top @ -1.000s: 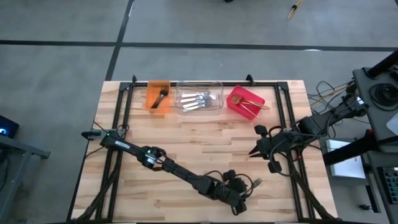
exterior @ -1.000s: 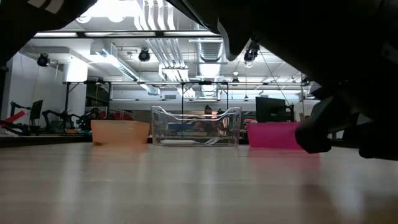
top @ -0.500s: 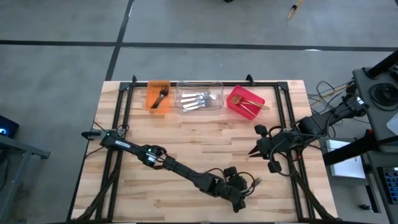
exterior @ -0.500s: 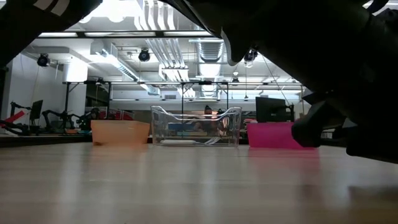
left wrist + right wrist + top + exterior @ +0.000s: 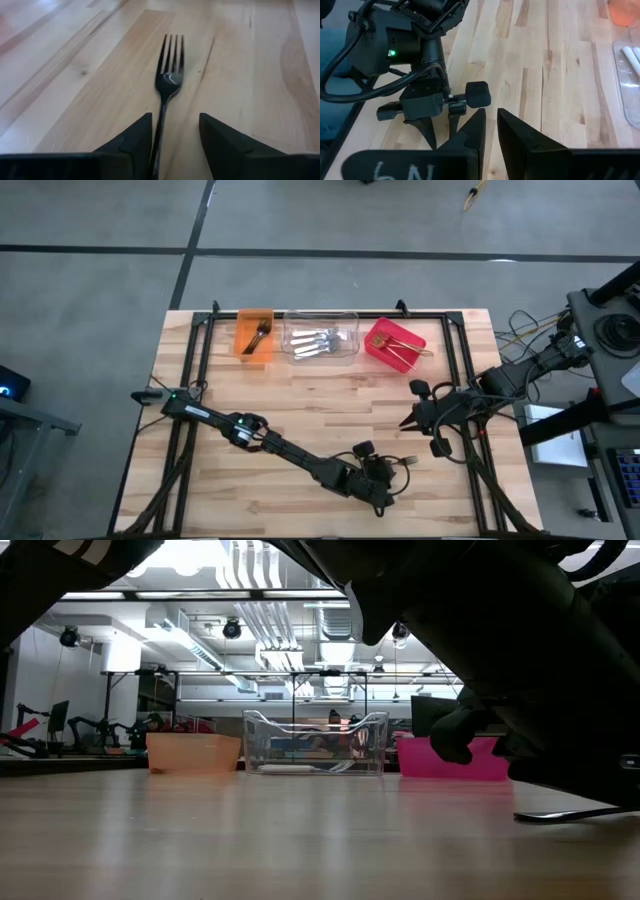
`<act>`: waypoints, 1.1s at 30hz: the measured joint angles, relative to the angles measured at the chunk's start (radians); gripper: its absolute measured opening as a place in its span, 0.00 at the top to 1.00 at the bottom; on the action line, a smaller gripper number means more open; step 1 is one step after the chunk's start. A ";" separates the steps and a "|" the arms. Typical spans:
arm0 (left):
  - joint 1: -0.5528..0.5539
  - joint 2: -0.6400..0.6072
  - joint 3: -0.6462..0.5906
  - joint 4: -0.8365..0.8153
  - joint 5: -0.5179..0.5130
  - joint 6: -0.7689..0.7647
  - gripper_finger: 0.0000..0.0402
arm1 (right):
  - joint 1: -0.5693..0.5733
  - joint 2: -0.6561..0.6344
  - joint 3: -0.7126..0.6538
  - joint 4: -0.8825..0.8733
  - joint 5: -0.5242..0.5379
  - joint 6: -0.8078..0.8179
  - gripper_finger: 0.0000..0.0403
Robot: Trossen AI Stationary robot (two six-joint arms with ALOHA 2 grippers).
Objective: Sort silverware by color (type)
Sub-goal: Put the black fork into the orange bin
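on right hand [image 5: 490, 131], white "6n" marking.

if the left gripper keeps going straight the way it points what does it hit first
The dark fork: its handle already lies between the left gripper's open fingers, tines pointing away. Beyond it the left wrist view shows only bare table.

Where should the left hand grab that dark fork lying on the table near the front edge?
Grip the dark fork across its slim handle, coming straight down from above. It lies flat on the wooden table, so only the handle's narrow sides offer purchase. The left hand already straddles the handle, tines pointing away; closing there looks best, probably behind the wider neck.
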 joint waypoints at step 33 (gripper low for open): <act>-0.003 -0.060 -0.003 -0.256 -0.053 -0.013 1.00 | 0.000 0.000 0.000 -0.003 0.000 -0.009 0.91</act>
